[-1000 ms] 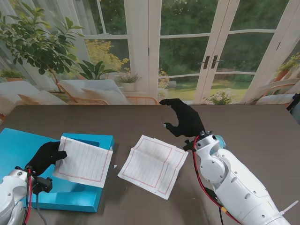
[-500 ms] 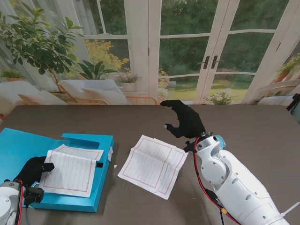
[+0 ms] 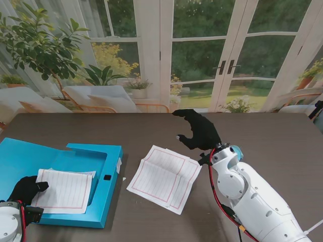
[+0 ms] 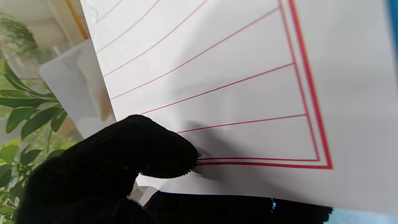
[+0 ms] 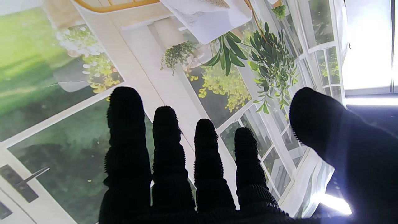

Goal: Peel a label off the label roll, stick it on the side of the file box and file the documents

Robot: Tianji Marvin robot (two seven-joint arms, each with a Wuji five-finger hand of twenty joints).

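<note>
A: How far along is the filing?

B: Partway, I judge. The left hand is gripping one lined sheet by its edge and laying it inside the open blue file box, which is sitting at about eight o'clock on the table. In the left wrist view a black thumb is pressing on the sheet's red border, with other fingers under the paper, so the hand is clearly pinching it.

A: And the other papers?

B: A second, creased sheet is lying flat on the table near the middle, at roughly six o'clock, just beside the box and not touching it. That one is waiting to be filed.

A: What is the right hand doing?

B: The right hand is hovering at about one o'clock from that loose sheet, fingers spread and holding nothing; the right wrist view is showing its fingers apart against the windows.

A: The label?

B: A small white tab is showing on the box's right side, possibly the label, though I cannot tell for sure. I am not seeing a label roll anywhere.
</note>
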